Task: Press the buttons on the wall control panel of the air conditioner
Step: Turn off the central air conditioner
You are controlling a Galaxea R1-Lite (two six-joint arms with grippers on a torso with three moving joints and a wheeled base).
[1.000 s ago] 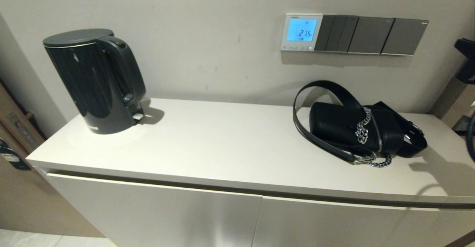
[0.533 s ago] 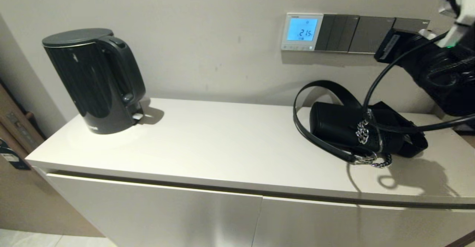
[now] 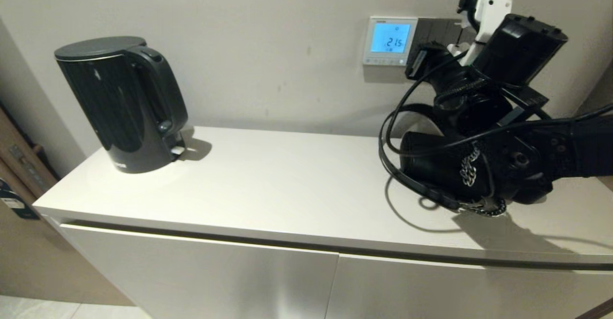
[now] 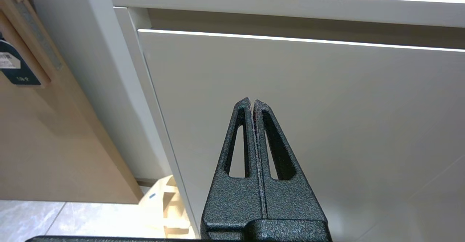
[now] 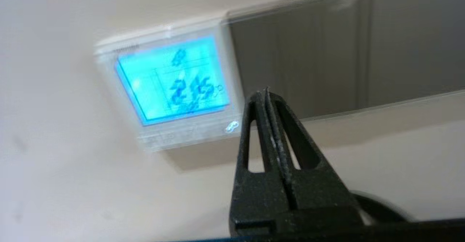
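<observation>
The air conditioner's wall control panel (image 3: pixel 389 40) is a small white thermostat on the wall with a glowing blue screen showing digits. Its buttons (image 3: pixel 382 61) are a row of tiny pale keys under the screen. My right gripper (image 3: pixel 414 64) is shut and empty, held up close to the panel's lower right corner, just off the wall. In the right wrist view the panel (image 5: pixel 170 85) and its buttons (image 5: pixel 174 137) lie just beside the shut gripper (image 5: pixel 262 92). My left gripper (image 4: pixel 251 102) is shut and empty, parked low in front of the cabinet door.
Grey switch plates (image 3: pixel 438 30) adjoin the panel on its right, partly hidden by my right arm. A black handbag (image 3: pixel 440 165) with strap and chain lies on the white cabinet top (image 3: pixel 287 185) under the arm. A black kettle (image 3: pixel 119 103) stands at the left.
My right arm has swung in from the right edge and moved left along the switch plates to the panel's lower right corner. The screen still glows with the same digits.
</observation>
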